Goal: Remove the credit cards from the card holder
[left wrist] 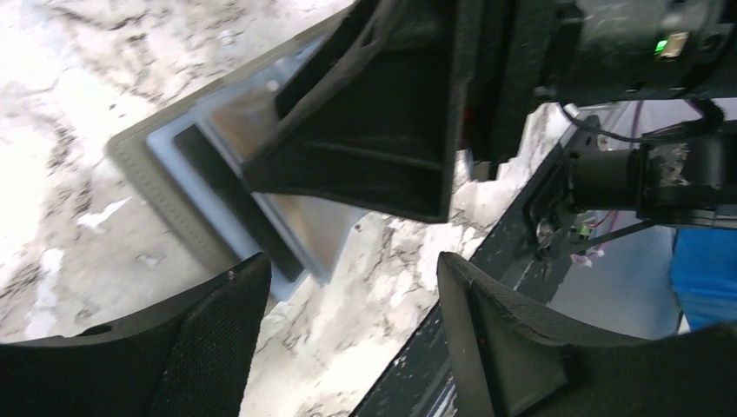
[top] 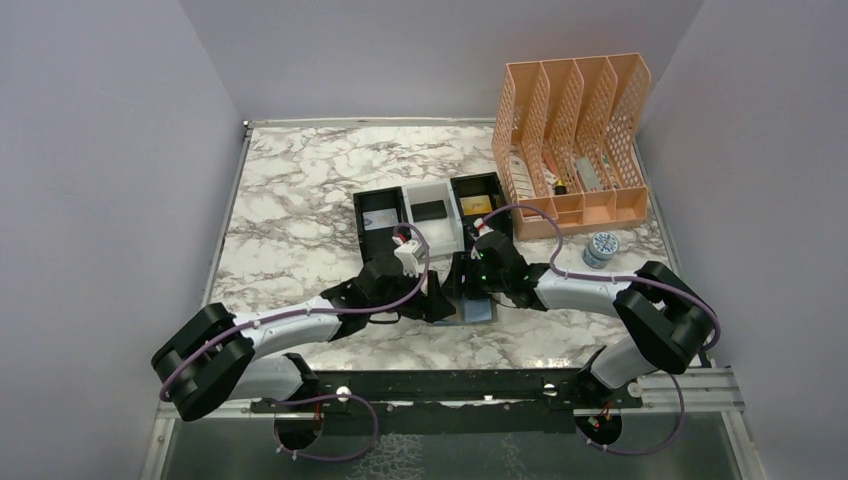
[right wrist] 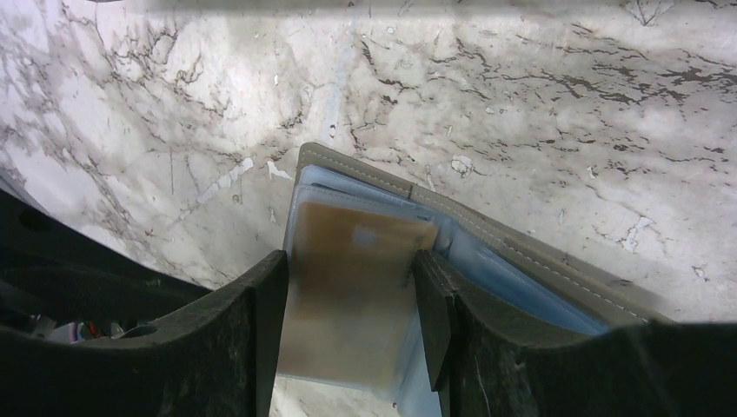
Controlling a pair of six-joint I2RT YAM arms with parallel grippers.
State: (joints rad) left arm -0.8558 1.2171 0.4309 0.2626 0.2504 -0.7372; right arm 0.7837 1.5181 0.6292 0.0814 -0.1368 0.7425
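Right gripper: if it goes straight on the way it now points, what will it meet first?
Probably the card that sits between the jaws of the right gripper, in the open holder; the table lies beneath. Depth is unclear.

Your top view is bright, even and sharp, shadows soft. In your left wrist view the table (left wrist: 52, 200) glares white at 10 o'clock; the right wrist's credit card (right wrist: 352, 287) looks smeared.
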